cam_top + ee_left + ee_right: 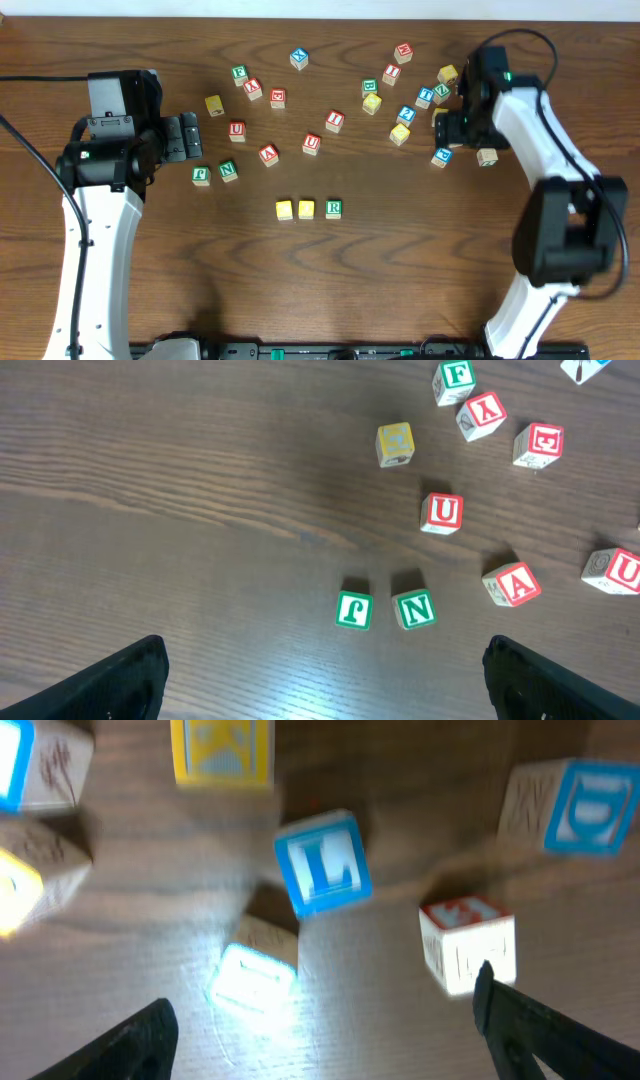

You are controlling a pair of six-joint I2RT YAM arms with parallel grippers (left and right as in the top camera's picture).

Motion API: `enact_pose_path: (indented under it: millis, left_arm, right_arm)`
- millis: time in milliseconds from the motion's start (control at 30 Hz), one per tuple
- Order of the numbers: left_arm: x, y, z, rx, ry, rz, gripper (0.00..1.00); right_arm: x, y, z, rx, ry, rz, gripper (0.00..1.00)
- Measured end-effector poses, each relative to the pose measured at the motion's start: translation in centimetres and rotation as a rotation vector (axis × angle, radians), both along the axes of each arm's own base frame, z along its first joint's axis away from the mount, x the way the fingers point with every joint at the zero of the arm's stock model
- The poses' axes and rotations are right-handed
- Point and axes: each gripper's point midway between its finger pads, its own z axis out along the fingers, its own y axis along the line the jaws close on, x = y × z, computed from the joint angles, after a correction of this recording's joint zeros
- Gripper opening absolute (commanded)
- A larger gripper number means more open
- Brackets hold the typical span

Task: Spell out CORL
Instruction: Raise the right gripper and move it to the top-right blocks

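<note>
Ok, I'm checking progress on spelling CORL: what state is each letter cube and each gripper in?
First yellow cube: in the row, left end.
Second yellow cube: in the row, middle.
R cube: in the row, right end.
L cube: loose among the scattered cubes, not gripped.
Left gripper: open, empty.
Right gripper: open, empty, facing the L cube.

Right wrist view blurs, glare seemingly washing out one cube (252, 982).

Right wrist view is blurred: the blue L cube (322, 862) looks soft-edged. Glare whitens a neighbouring cube (252, 982), its letter unreadable. Another blue-faced cube (25, 765) is cropped at the left edge.
</note>
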Motion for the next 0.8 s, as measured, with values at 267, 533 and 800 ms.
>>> enact_pose_path:
  millis: [267,533,800]
  left_arm:
    - [0.0,0.0,0.0,0.000,0.000,0.000,0.99]
    - [0.0,0.0,0.0,0.000,0.000,0.000,0.99]
    - [0.0,0.0,0.0,0.000,0.000,0.000,0.99]
  right_arm:
    - [4.3,0.2,2.5,0.002,-0.038,-0.003,0.93]
    - [2.8,-1.0,1.9,0.001,0.035,-0.044,0.86]
    - [1.7,-1.1,-1.8,-0.002,0.151,-0.074,0.82]
